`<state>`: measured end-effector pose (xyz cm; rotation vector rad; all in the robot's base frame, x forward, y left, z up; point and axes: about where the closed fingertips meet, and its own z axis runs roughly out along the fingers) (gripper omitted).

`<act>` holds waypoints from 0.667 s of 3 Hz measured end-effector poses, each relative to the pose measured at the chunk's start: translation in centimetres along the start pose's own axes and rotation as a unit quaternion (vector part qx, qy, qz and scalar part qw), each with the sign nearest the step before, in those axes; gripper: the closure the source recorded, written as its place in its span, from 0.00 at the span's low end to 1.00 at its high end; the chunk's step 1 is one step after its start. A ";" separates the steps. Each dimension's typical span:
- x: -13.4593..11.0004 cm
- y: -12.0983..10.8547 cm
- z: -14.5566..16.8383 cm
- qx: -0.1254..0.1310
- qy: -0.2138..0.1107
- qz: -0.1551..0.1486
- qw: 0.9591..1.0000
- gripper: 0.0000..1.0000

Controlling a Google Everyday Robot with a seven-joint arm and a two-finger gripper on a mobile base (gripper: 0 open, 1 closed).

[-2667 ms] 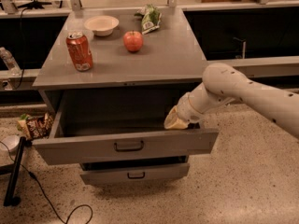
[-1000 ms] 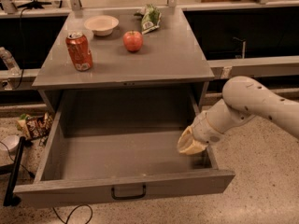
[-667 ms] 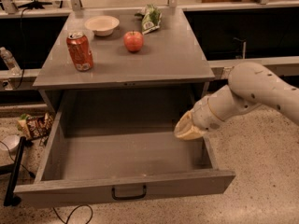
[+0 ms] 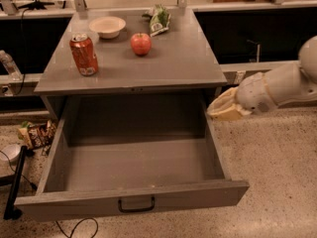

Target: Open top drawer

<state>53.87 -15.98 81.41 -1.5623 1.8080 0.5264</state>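
Note:
The top drawer (image 4: 133, 202) is a deep grey box pulled far out of the grey cabinet, with nothing inside it. Its wide front panel carries a small dark bar handle (image 4: 136, 205). The lower drawer is hidden beneath it. My gripper (image 4: 224, 109) is at the end of the white arm, just outside the drawer's right wall near the cabinet's front right corner, touching nothing.
On the cabinet top (image 4: 173, 58) stand a red soda can (image 4: 83, 54), a white bowl (image 4: 107, 27), a red apple (image 4: 141, 43) and a green snack bag (image 4: 159, 18). A snack packet (image 4: 35, 133) and cables lie on the floor at left.
The drawer went from partly open to fully pulled out. My gripper then lifted out of the drawer's right side and drew back to the right, outside it.

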 end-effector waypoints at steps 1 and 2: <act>-2.6 -1.4 -5.6 0.058 -0.049 0.013 0.997 1.00; -2.5 -1.3 -5.3 0.053 -0.051 0.015 0.997 0.82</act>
